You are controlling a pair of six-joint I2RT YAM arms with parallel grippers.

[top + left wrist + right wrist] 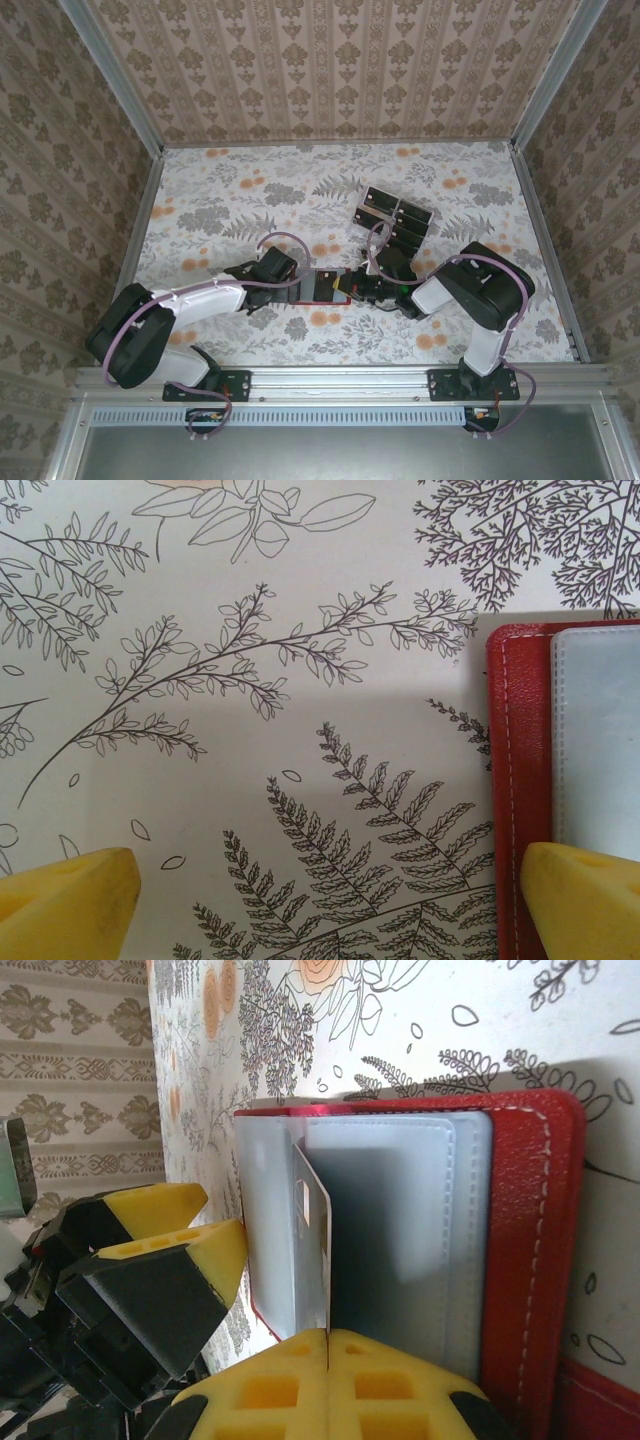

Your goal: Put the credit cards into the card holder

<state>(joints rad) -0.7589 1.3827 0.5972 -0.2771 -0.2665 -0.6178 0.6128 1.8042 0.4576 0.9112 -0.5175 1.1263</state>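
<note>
Floral table (240, 200): one red card holder (325, 285) lies open between my grippers. My right gripper (328, 1360) pinches one card (312, 1250) at its pockets. My left gripper (325, 905) gapes wide at its left edge. The spare cards (393, 218) overlap on the far side, right of centre, too jumbled to count

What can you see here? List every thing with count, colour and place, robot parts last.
card holder: one, red, open, near centre.
held credit card: one, colour unclear edge-on, entering the card holder's clear sleeves.
loose credit cards: several, black, clustered far side, right of centre.
table: one, grey-and-orange floral cover, under everything.
walls: three, beige patterned, around the table.
left gripper: one, yellow fingers, open, at the card holder's edge.
right gripper: one, yellow fingers, shut on the held credit card.
</note>
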